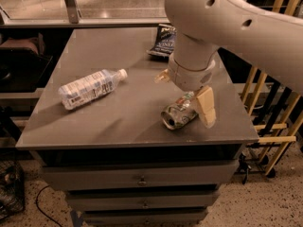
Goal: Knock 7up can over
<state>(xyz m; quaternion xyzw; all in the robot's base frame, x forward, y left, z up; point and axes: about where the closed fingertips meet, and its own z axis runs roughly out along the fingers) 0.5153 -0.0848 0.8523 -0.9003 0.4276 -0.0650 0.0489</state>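
From where I stand the 7up can (179,115) lies flat on its side on the grey surface (123,124), near the front edge, its round end facing the front and the green and red markings turned up. It is well apart from the water bottle (90,88), which also lies flat further across the surface, and from the dark chip bag (163,40) at the back, so neither is in the way of the can

The gripper (183,101) hangs just above and behind the can, under the thick pale arm (236,18). Its two tan fingers (206,108) are spread wide and have hold of nothing: one long finger reaches down just beside the can's far end, close enough that I cannot tell whether it touches, while the other shows only as a short tip on the opposite side of the wrist. That open, slanted pose looks to me like a release, not a grasp, which suits a tip-over job

Judging by how the can lies, the task looks done; my only worry is that it could roll toward the front edge if nudged again
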